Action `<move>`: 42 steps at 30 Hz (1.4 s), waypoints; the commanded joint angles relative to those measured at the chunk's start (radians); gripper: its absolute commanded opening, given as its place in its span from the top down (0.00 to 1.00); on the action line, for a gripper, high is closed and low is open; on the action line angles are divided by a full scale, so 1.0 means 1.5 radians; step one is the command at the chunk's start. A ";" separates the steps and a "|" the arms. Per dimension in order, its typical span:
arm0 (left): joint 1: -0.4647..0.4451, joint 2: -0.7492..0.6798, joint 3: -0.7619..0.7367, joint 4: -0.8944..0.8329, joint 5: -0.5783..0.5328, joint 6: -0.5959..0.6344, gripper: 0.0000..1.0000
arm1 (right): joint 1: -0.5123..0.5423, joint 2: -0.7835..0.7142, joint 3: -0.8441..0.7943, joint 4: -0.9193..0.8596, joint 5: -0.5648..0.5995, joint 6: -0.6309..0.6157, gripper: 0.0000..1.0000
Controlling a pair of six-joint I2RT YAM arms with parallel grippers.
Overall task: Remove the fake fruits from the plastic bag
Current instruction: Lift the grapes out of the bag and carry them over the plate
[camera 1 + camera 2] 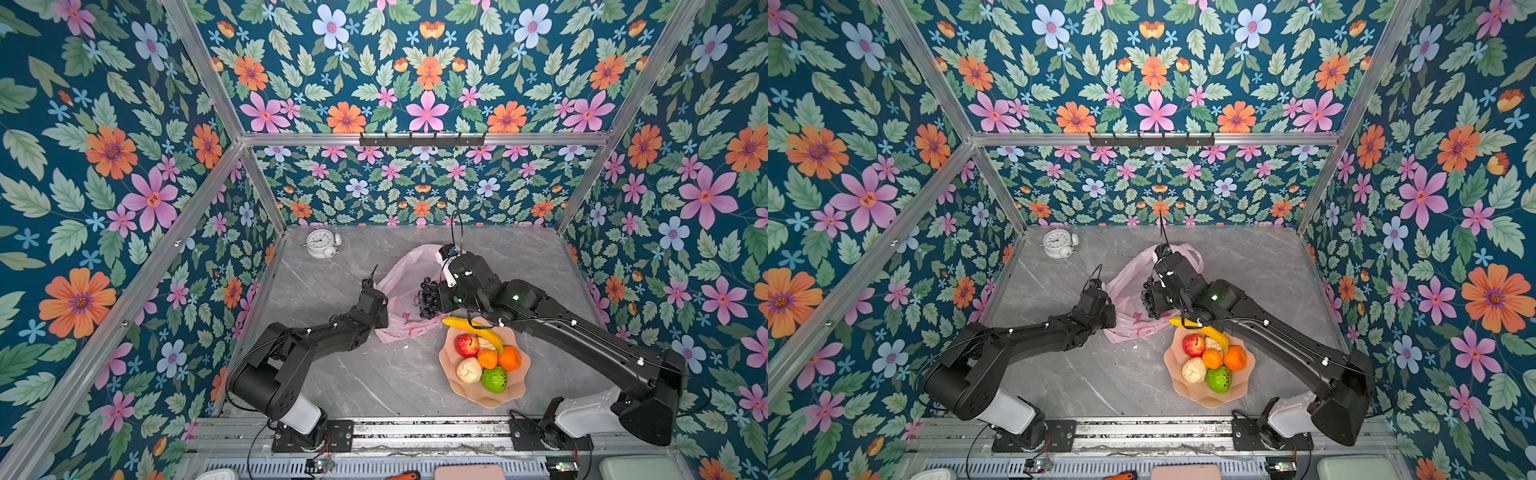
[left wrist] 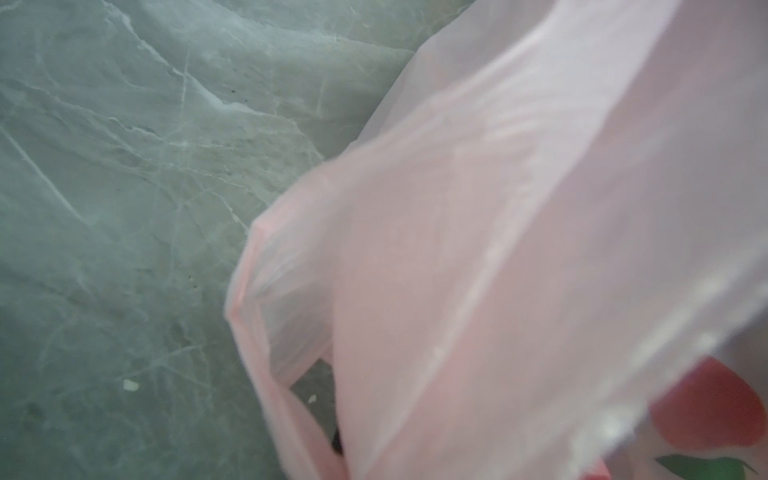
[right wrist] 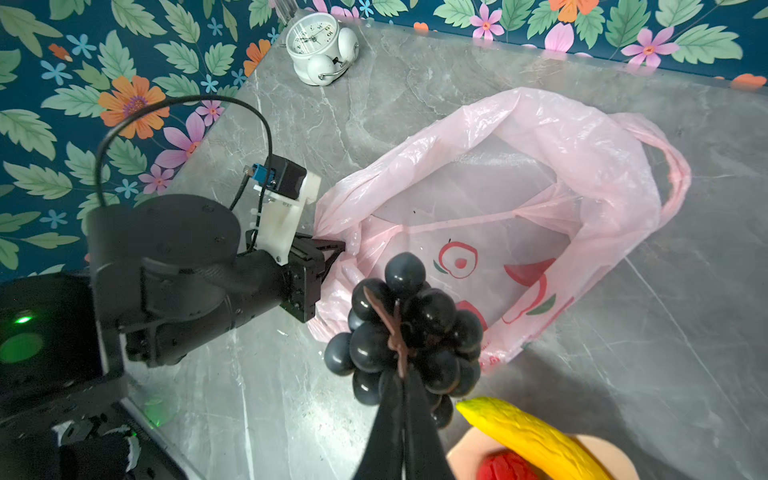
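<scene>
**Desk:** So, which arm has fruit in hand?

**Photographer:** The right one. The right gripper (image 3: 400, 374) is clamped tight on the brown stem of the grapes (image 3: 409, 328). The dark bunch hangs above the table (image 1: 332, 374), over the side of the bag (image 3: 582, 166) that faces the bowl (image 1: 490, 399).

**Desk:** And the other arm?

**Photographer:** The left gripper (image 3: 332, 249) is pinched closed on the bag's crumpled rim, on the opposite side from the bowl. Its own wrist camera shows only blurred pink film and grey marble.

**Desk:** Where does the bag lie?

**Photographer:** It lies mid-table between the two arms, with its mouth gaping open. One handle loop lies flat on the marble, and red fruit prints show on the thin film.

**Desk:** What about the other fruit?

**Photographer:** It sits in the scalloped pink bowl, just beside the bag and nearer the robot's base. The banana (image 1: 473, 328) lies across the bowl's far rim. Below it are the apple (image 1: 466, 345), two oranges (image 1: 487, 358), the green fruit (image 1: 494, 379) and two cream pieces (image 1: 468, 370), one of them half hidden under the banana.

**Desk:** Is there anything else on the table?

**Photographer:** A white alarm clock (image 1: 323, 244) sits in the far left corner, dial up, well apart from the bag.
</scene>
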 commanded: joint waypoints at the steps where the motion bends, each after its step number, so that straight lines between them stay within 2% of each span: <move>1: 0.001 0.002 0.004 0.012 -0.012 0.006 0.93 | 0.007 -0.034 0.001 -0.049 0.012 -0.012 1.00; 17: 0.001 0.002 0.005 0.006 -0.022 0.010 0.92 | 0.068 -0.141 -0.008 -0.169 0.031 -0.010 1.00; 42: 0.001 0.003 0.007 0.002 -0.027 0.012 0.92 | 0.146 -0.165 -0.104 -0.221 0.001 0.065 1.00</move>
